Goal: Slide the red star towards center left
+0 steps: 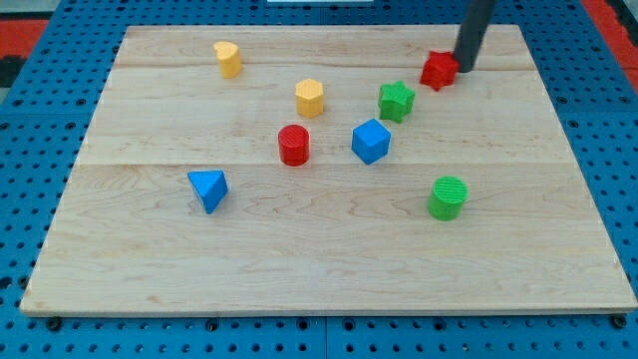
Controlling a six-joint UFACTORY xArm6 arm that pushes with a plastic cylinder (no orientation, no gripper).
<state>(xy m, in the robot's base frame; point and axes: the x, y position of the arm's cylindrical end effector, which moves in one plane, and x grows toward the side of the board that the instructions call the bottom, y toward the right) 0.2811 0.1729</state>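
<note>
The board (329,249) is pale wood with a fine lengthwise grain and a smooth, lightly sheened finish; 2 faint seams cross it. Under it lies a blue perforated surface (30,150), matt, probably plastic or painted metal.

My tip (465,70) ends a dark rod with a dull, smooth finish, perhaps rubber or matt plastic.

Touching my tip on its left, the red star (438,70) looks like matt plastic. Further left, the green star (396,101), blue cube (371,141), yellow hexagon (310,97), red cylinder (294,145), yellow block (228,59) and blue triangle (208,188) look the same. Below my tip, the green cylinder (448,197) shows fine ribbing on top.
</note>
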